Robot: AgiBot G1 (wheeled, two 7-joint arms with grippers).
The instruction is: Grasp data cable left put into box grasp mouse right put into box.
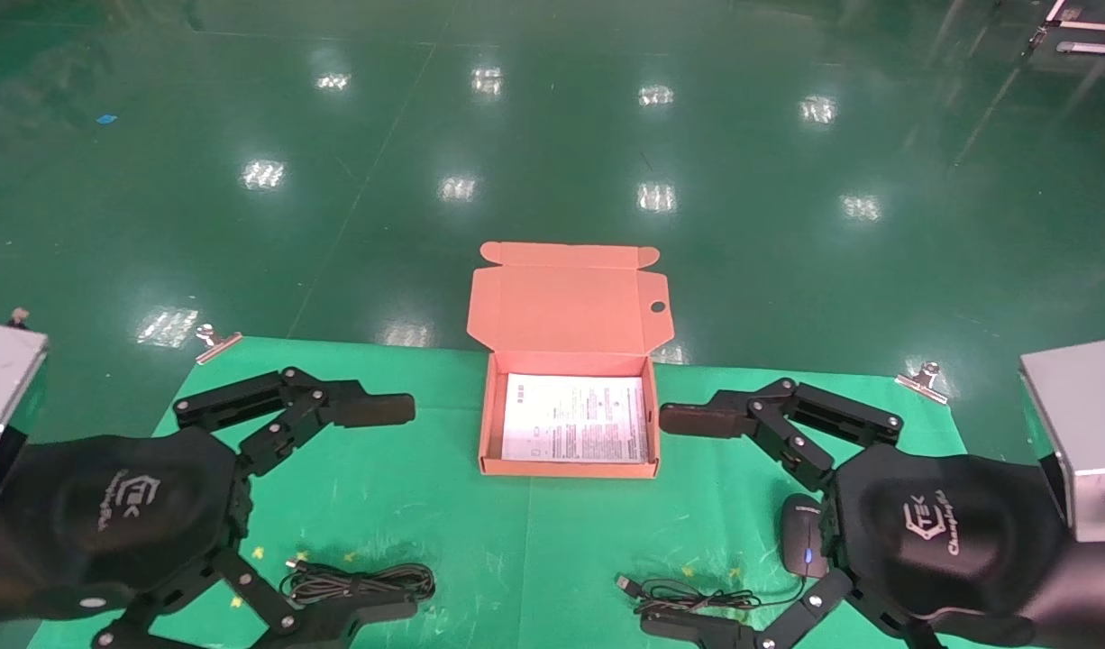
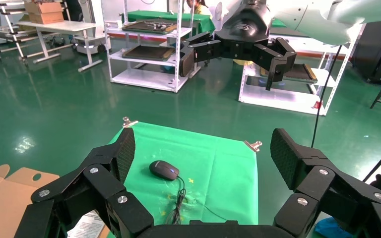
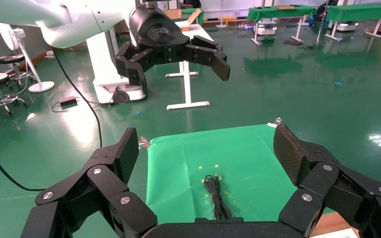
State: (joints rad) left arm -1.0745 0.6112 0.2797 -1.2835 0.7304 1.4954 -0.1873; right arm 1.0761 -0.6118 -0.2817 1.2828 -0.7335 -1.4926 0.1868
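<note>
The salmon-orange box (image 1: 566,467) stands open mid-table, lid (image 1: 561,311) tilted back, a white printed sheet inside. The black data cable bundle (image 1: 359,581) lies at the front left, far below my open, empty left gripper (image 1: 381,509). The black mouse (image 1: 803,534) with a blue light lies at the front right, its cord (image 1: 688,595) trailing left, far below my open, empty right gripper (image 1: 679,523). The left wrist view shows the mouse (image 2: 163,170) beyond its fingers (image 2: 124,153). The right wrist view shows the cable (image 3: 216,196) beyond its gripper (image 3: 206,153).
The green cloth (image 1: 480,559) covers the table, held by metal clips (image 1: 217,341) at the far corners (image 1: 920,377). Silver housings sit at the left edge (image 1: 3,397) and right edge (image 1: 1075,424). Glossy green floor lies beyond the table.
</note>
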